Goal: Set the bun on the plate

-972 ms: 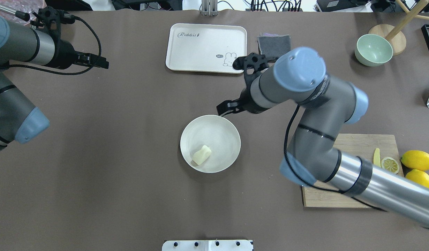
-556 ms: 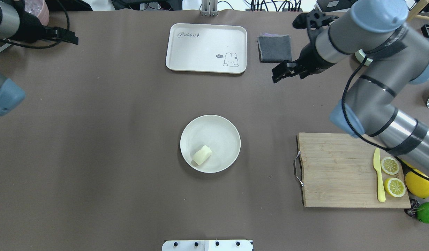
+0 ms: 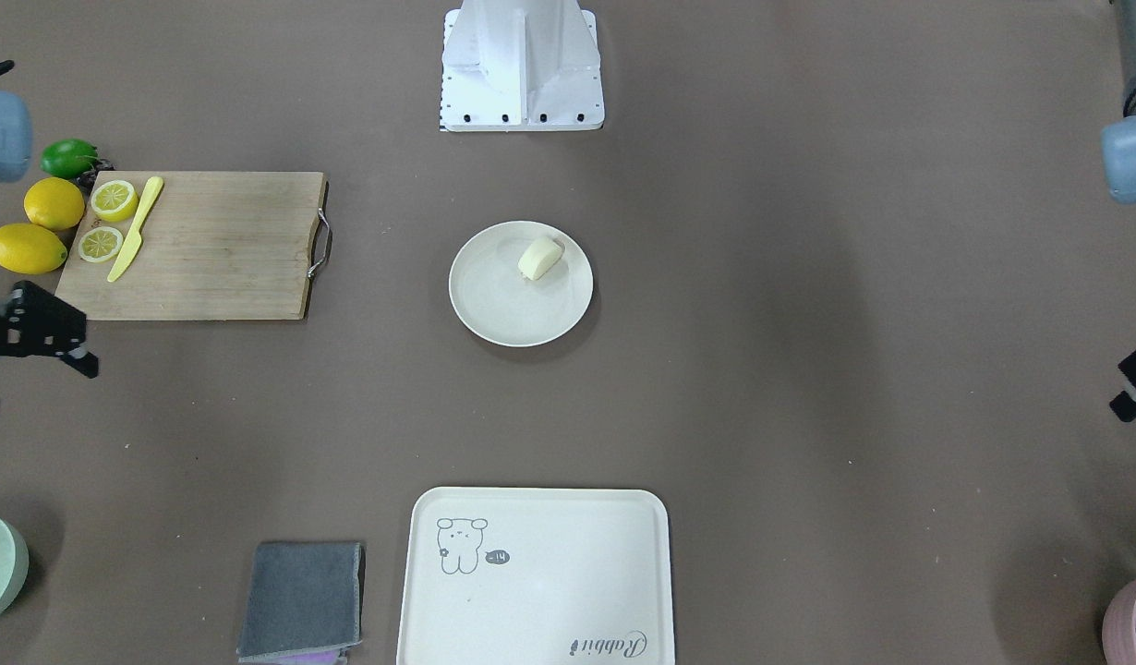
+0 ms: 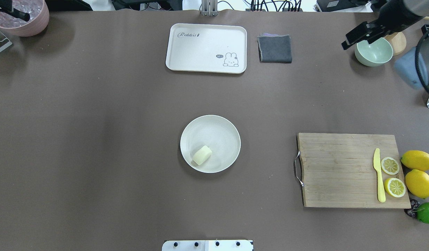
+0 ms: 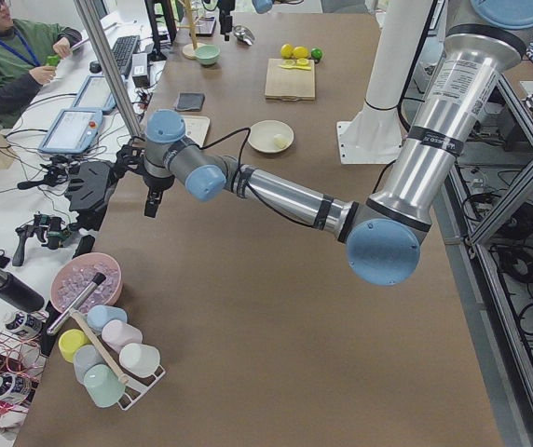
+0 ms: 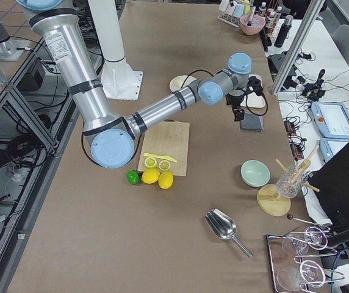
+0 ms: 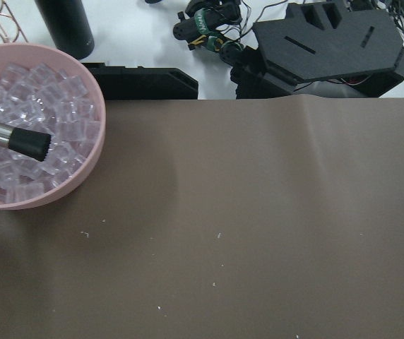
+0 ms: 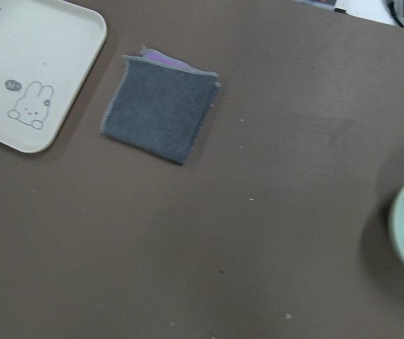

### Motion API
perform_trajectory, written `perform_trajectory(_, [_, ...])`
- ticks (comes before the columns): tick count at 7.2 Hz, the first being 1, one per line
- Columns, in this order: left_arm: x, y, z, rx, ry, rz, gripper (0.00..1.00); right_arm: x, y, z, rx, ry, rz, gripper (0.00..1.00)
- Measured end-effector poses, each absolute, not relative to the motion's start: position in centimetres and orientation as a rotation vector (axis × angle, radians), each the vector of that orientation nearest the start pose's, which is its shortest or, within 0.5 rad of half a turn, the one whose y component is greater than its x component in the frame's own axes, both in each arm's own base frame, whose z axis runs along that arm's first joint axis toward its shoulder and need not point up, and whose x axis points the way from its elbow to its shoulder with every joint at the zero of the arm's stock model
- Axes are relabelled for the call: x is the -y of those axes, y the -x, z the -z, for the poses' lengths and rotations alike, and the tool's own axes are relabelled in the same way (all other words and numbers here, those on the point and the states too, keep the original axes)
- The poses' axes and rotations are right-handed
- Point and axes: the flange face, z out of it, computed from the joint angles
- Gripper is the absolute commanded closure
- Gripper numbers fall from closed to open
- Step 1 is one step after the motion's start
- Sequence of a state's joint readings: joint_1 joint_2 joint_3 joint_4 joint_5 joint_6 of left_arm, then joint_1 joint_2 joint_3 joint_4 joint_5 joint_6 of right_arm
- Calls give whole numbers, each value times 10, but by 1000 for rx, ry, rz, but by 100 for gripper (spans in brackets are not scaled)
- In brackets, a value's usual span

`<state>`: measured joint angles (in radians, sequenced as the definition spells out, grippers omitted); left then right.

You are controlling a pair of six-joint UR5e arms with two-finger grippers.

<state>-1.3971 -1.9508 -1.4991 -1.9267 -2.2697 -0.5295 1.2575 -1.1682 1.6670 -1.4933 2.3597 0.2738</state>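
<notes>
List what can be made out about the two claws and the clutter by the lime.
- Left claw: cut off by the front-facing view's right edge; open.
- Right claw: dark and small overhead; open.
- Dark object beside the lime: too small overhead to identify.

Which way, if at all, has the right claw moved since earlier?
Yes: the right claw went from the plate's rim rightward and away, to the green bowl.

Two fixed cameras look steeply down on the brown-covered table [image 4: 96,139] from opposite sides, sharing the round off-white plate [image 4: 221,132], well apart from the left gripper [image 3: 1129,392] and right gripper [image 4: 352,37]. End cameras look along it. Close wrist views: a pink ice-filled bowl [image 7: 89,166] left, a folded grey cloth [image 8: 163,106] right
</notes>
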Motion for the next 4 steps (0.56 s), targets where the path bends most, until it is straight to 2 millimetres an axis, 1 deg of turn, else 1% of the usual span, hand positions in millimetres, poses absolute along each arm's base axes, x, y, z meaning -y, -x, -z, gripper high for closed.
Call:
perform_trajectory(2, [665,4,-467,-836,-332,109,2,630,71,-395,827,-277,285,0])
perform_trajectory(4, [666,43,-496,-844,-301,112,2,638,20,-429,788,-245,286,0])
